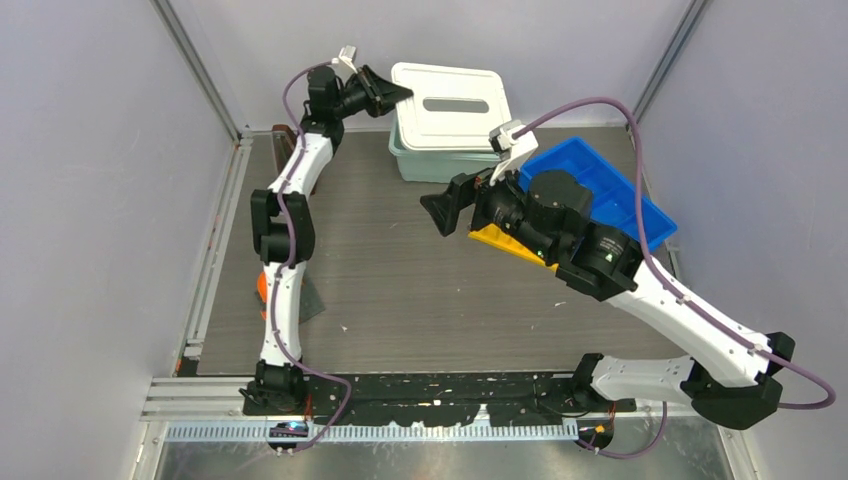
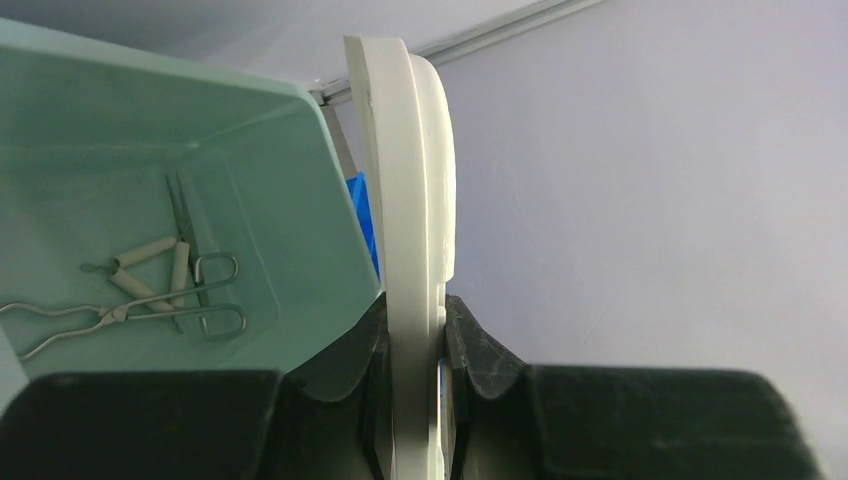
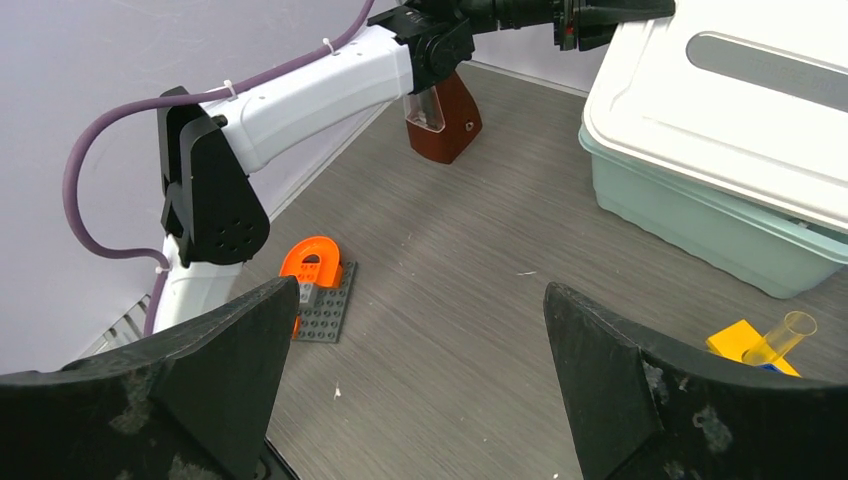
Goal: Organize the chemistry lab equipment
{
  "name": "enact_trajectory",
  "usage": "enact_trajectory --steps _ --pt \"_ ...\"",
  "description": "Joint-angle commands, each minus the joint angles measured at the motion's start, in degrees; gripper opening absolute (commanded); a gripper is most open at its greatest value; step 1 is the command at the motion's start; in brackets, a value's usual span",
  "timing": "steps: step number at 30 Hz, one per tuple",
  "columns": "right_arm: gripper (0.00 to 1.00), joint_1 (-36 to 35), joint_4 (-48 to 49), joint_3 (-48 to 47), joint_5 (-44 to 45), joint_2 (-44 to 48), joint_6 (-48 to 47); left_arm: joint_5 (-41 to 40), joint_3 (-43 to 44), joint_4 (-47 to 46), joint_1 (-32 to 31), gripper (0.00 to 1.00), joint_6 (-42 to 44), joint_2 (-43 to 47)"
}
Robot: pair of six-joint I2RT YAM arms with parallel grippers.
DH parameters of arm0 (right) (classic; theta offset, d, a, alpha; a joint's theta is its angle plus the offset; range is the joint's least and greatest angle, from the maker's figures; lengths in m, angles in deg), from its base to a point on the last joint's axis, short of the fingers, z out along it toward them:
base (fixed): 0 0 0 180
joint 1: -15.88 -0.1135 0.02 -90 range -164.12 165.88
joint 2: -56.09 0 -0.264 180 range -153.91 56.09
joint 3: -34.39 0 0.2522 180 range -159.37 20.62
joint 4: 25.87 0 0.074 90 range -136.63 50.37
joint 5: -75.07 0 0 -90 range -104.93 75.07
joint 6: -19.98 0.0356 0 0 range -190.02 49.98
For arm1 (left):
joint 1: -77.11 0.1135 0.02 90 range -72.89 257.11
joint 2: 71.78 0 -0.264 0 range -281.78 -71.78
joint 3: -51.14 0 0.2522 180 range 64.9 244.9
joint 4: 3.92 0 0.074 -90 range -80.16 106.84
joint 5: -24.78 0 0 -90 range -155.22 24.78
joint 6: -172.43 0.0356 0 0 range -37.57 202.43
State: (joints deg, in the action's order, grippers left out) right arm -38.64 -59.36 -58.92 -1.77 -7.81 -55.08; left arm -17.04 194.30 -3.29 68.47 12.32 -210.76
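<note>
The left end effector [image 2: 418, 335] is clamped on the white lid [image 2: 405, 150], the right end effector [image 3: 415, 370] spread wide, empty

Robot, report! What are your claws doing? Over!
Left claw shut on white lid, edge raised. Right claw open, empty. Wire tongs inside green bin. Nothing in the way.

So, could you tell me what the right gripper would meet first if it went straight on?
The right gripper would probably meet the left arm or the wall beyond it; depth unclear.
</note>
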Motion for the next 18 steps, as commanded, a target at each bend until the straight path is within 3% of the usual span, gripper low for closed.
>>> enact_trajectory --steps 1,9,14,18 --pt "1.0 0.0 2.3 -3.2 1.5 -1.1 -1.6 2.3 3.3 0.4 1.0 0.0 0.3 -1.0" --pt "1.0 0.1 2.3 -4.4 3.8 -4.4 0.1 2.2 2.8 6.2 3.0 0.01 3.4 -3.2" --pt "1.0 1.2 2.4 -5.3 6.3 -6.9 1.4 2.3 4.1 6.3 3.6 0.07 4.9 -5.1" --pt "1.0 4.3 2.4 -6.3 6.5 -9.7 5.2 0.4 5.3 7.2 3.6 0.21 7.6 -6.2"
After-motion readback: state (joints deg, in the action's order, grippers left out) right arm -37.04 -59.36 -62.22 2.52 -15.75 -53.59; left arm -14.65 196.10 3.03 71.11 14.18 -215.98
